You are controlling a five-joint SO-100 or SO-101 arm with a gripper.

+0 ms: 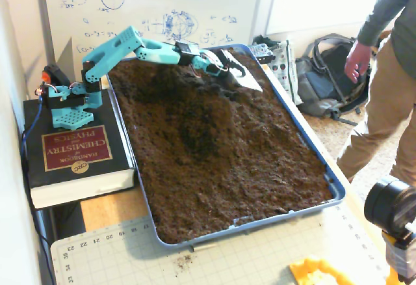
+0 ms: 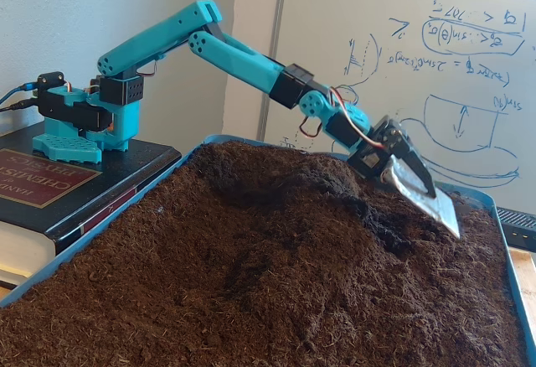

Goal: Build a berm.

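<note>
The berm [image 1: 224,112] is a low rounded ridge of dark brown soil running down the middle of the blue tray [image 1: 260,223], with a darker trough [image 1: 195,135] along its left side. In the low fixed view the berm [image 2: 318,216] rises from the tray [image 2: 92,237] towards the back. My teal arm reaches from the left. My gripper [image 1: 250,80] has a silvery blade and looks shut with nothing in it. It slants down over the soil at the tray's back right. The gripper [image 2: 435,204] tip is at the soil surface, to the right of the ridge's back part.
The arm's base [image 1: 65,99] stands on a thick book [image 1: 75,155] left of the tray. A person [image 1: 390,70] and a backpack [image 1: 331,77] are at the right. A camera lens [image 1: 390,207] is at the bottom right, near a yellow object [image 1: 318,272] on a cutting mat [image 1: 195,259].
</note>
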